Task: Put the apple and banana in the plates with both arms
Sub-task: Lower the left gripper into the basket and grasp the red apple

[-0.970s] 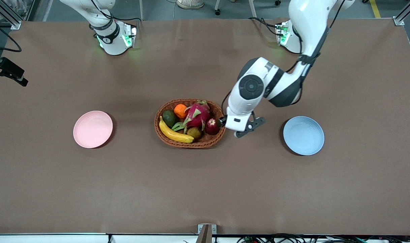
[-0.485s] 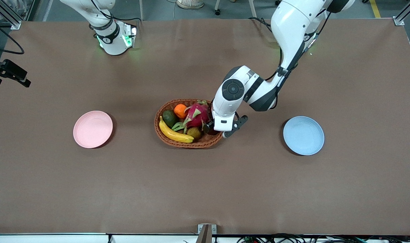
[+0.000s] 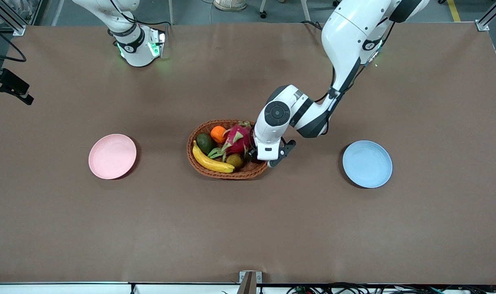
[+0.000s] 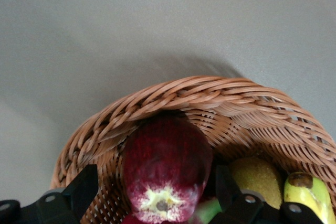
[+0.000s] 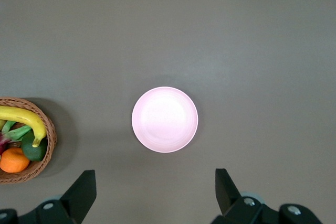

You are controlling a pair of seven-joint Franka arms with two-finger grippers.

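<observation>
Woven wicker basket (image 4: 220, 95), ribbed and rough, sits on the matt brown bench (image 3: 248, 228). The apple (image 4: 165, 169) shows a waxy dark-red sheen. Pink plate (image 5: 165, 119) looks like smooth matt plastic; the arms' (image 3: 345, 32) white shells are glossy.

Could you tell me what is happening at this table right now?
The left end effector is down in the oval brown wicker basket, its open fingers either side of the small dark red apple. The long yellow banana lies in the basket too. The right end effector waits, open, above the empty light pink plate.
</observation>
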